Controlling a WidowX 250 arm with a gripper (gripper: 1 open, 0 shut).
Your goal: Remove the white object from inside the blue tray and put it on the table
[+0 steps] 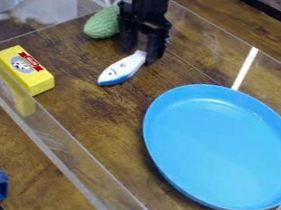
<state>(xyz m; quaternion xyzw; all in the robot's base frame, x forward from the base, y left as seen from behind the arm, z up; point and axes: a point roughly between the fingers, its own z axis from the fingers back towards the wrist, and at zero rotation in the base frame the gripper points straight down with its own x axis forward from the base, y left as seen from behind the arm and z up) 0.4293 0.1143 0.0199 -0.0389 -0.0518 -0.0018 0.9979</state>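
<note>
We see the dark wood tabletop (54, 154) carrying the blue tray (173, 173), which lies empty, so we judge the job not yet done. Our gripper (141, 47) hangs with its jaws spread and holding nothing, pointing down. The white object (119, 69) rests on the tabletop left of the tray, just below the jaws toward the camera, its long axis slanting from upper right to lower left.
</note>
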